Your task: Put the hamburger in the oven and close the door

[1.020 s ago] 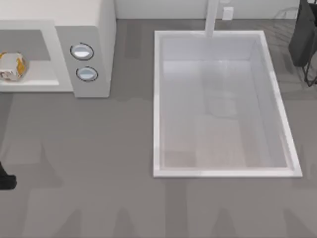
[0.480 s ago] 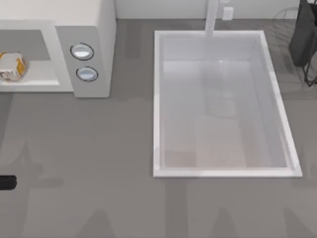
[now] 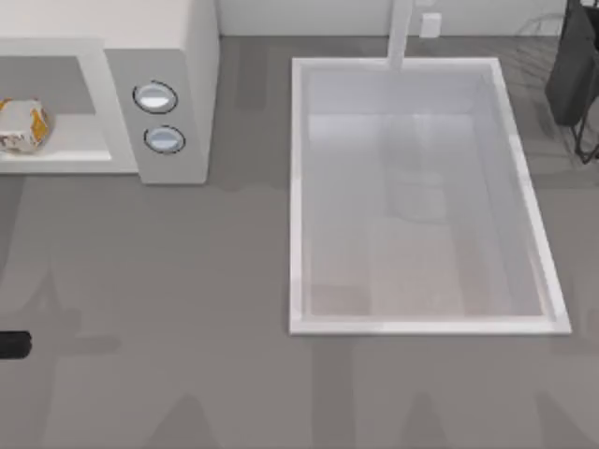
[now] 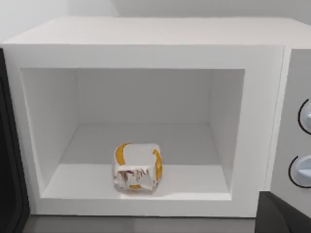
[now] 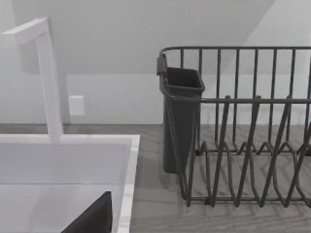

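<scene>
Hamburger (image 3: 22,125): on the oven (image 3: 178,56) floor, upper left of top view.
Left arm (image 3: 13,344): left edge; grip state cannot be told.
Right gripper: likewise.

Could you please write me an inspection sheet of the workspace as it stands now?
Surface: grey table, bare in front of the oven.
Job's things: hamburger sits on the floor of the oven cavity, near its front edge; the door is a dark edge beside the cavity, open.
Clutter: white sink basin with faucet; dark dish rack with cutlery cup.
Claws: left arm at the table's left edge, claw state unclear; right arm parked.
Cables: nothing seen.
Surroundings: white wall with a small outlet.
</scene>
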